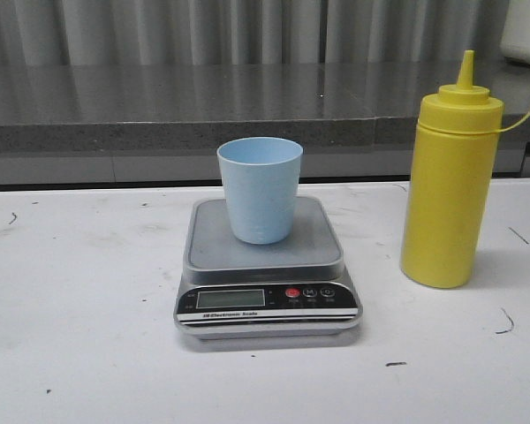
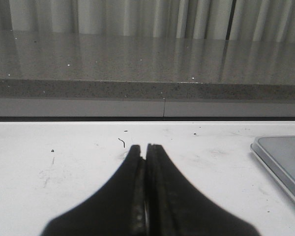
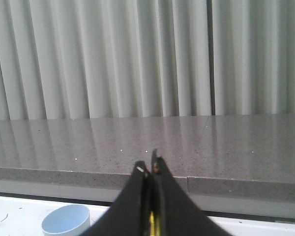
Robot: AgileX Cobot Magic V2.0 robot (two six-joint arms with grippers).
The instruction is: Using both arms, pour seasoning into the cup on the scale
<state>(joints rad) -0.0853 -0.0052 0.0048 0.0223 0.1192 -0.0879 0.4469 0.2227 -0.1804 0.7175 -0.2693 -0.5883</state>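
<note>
The pale blue cup [image 1: 259,190] stands upright on the grey platform of the silver scale [image 1: 322,243] at the table's middle. The yellow seasoning bottle [image 1: 446,190] stands upright to the scale's right, apart from it. Neither gripper shows in the front view. My left gripper [image 2: 144,146] is shut and empty over the white table, with the scale's corner [image 2: 280,157] off to one side. My right gripper [image 3: 150,164] is shut and empty, held higher. The cup's rim [image 3: 66,221] shows beside it, and a thin yellow sliver of the bottle [image 3: 154,223] shows through the slit between its fingers.
A grey stone ledge [image 1: 159,106] runs along the back of the white table [image 1: 79,291], with a pleated curtain behind it. A white object [image 1: 526,31] stands on the ledge at the far right. A thin yellow strap [image 1: 526,115] hangs from the bottle's cap.
</note>
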